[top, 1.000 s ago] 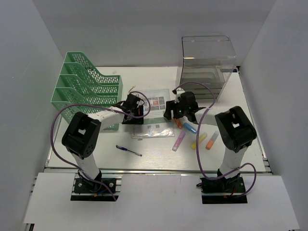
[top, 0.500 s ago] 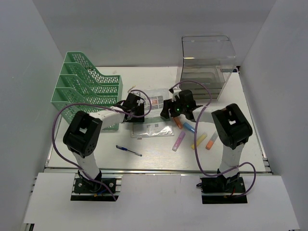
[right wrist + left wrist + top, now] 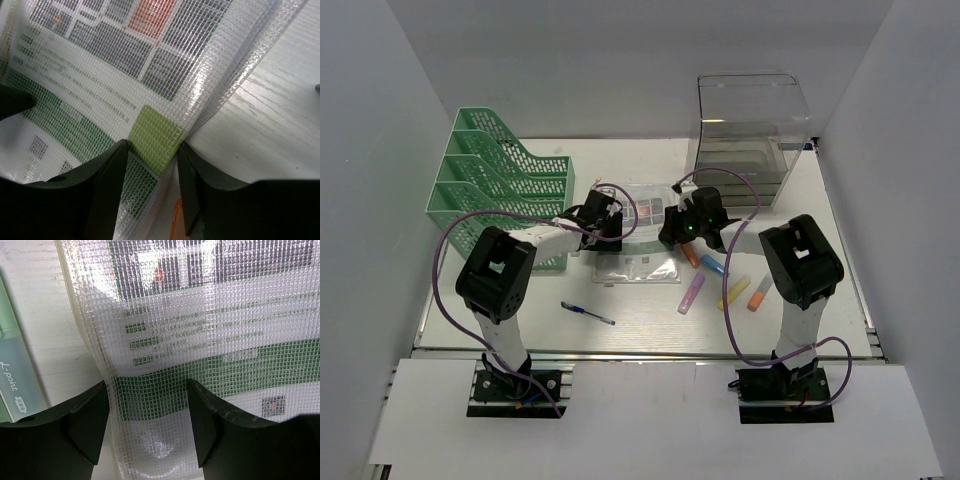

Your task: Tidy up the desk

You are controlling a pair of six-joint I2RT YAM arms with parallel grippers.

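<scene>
since a second ago the right gripper [image 3: 152, 145] has drawn its jaws in noticeably and slid a little leftward over the right edge of the clear mesh pouch [image 3: 638, 264], while the left gripper [image 3: 147, 390] has crept slightly rightward over the pouch's left edge with its gap barely changed. the left jaws stand wide apart, tips down at the pouch with a broad strip of mesh showing between them, clamping nothing. the right jaws are narrower but still parted, pressed at the pouch's edge around a lime green square of the printed sheet inside; no pinch on the mesh shows. both arms reach forward from their bases with elbows raised and wrists bent down, heads facing each other across the pouch. the desk [image 3: 650, 322] spreads white beneath them, with the green file tray [image 3: 500, 175] at its left, a clear box [image 3: 750, 130] at the back right, highlighters [image 3: 691, 293] just right of the pouch and a pen [image 3: 587, 313] nearer the front.
</scene>
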